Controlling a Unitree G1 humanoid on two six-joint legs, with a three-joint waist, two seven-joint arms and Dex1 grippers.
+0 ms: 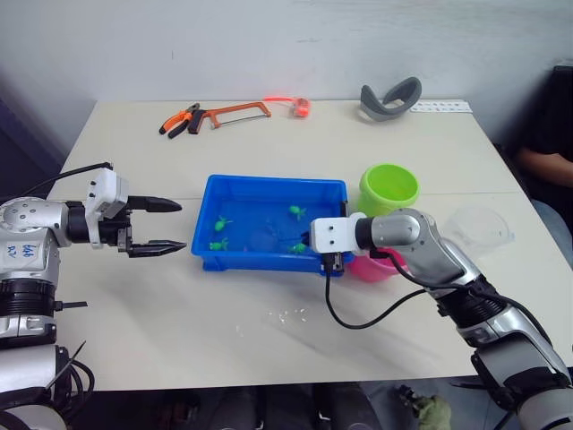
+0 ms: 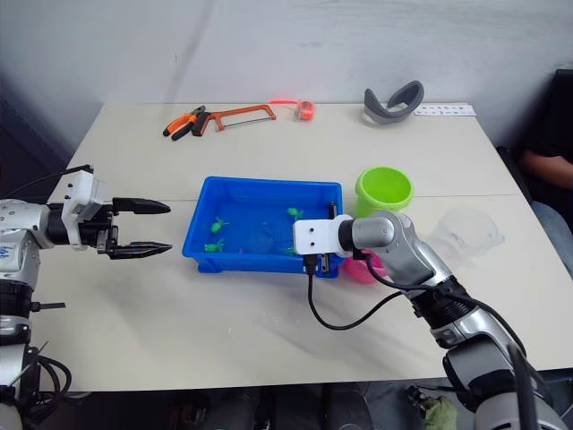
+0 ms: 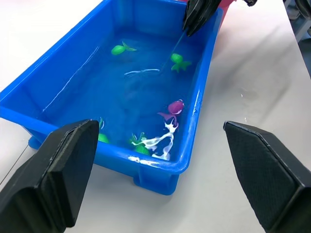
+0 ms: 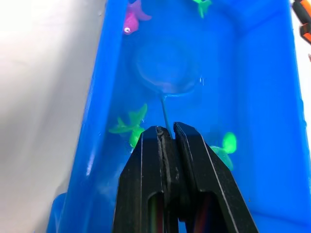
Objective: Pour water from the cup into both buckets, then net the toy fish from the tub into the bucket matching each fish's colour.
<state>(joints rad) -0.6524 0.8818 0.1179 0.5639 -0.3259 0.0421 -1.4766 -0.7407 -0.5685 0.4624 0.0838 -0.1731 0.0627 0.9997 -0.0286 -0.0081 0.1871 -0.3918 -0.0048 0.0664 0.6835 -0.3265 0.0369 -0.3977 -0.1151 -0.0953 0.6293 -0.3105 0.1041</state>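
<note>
The blue tub (image 1: 260,262) sits mid-table holding water and several toy fish: green ones (image 1: 221,224) and a pink one (image 3: 172,108). My right gripper (image 4: 167,130) hangs over the tub's right end, shut on the net's thin handle. The net's hoop (image 4: 163,68) lies under the water near the tub's middle, with no fish in it. The green bucket (image 1: 389,188) stands just right of the tub. My right arm partly hides the pink bucket (image 1: 372,267) in front of it. The clear cup (image 1: 479,228) is further right. My left gripper (image 1: 181,225) is open, left of the tub.
A hacksaw (image 1: 235,113), orange pliers (image 1: 179,120), a small red object (image 1: 295,105) and a grey curved band (image 1: 390,98) lie along the far edge. Water drops (image 1: 291,313) dot the table in front of the tub. A person (image 1: 546,152) sits at the right edge.
</note>
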